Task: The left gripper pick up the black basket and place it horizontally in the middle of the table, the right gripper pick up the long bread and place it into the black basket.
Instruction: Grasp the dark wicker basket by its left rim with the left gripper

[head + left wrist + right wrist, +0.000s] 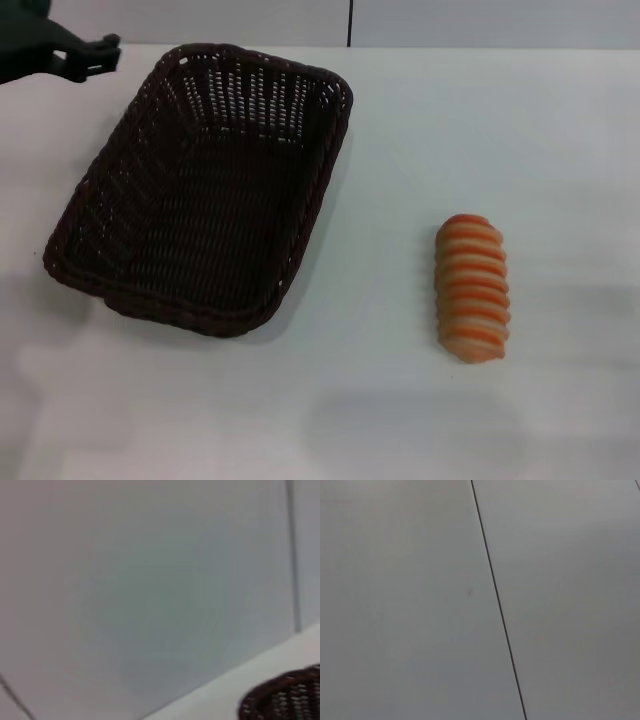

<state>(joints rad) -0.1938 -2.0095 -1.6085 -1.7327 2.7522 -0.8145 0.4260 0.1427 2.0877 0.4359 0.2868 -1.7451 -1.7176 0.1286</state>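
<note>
The dark woven wicker basket point(200, 190) lies slanted at the white table's point(400, 420) left; the orange-and-cream striped oblong loaf point(472, 287) sits well apart. The black left gripper point(85, 55), opening indiscernible, holds nothing; a shallow rim grasp could slip.

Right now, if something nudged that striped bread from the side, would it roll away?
Probably not far. The long bread lies lengthwise on the table and seems to sit on a flattish underside, so it would likely slide or wobble rather than roll. Its ridged top may help a grip. It looks small, so presumably light.
</note>
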